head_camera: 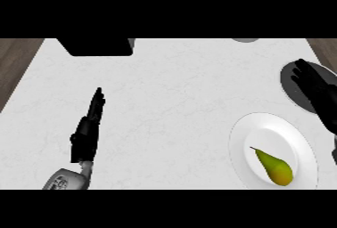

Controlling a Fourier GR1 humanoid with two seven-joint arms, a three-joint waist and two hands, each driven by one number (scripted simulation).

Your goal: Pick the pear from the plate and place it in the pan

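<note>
We look down at a white counter point(171, 89) with faint grey marks in it. A green and yellow pear point(276, 167) lies on a white plate point(245, 142) near the lower right side. Its thin stem end points up and to the left, and its fat end points down and to the right. Nothing is touching the pear. Above the plate, near the right edge, we see a dark grey pan point(289, 87). Our right hand point(316, 91) is over the pan and hides a lot of it. Its black fingers are straight and spread a little, and they hold nothing. The hand is well apart from the pear. Our left hand point(89, 127) is on the left side of the counter, far from the plate. Its fingers are straight and point up toward the far edge, and it holds nothing too. Its grey forearm point(66, 180) comes in from the bottom. At the top left sits a black box shape point(99, 46), and we cannot tell what it is.
</note>
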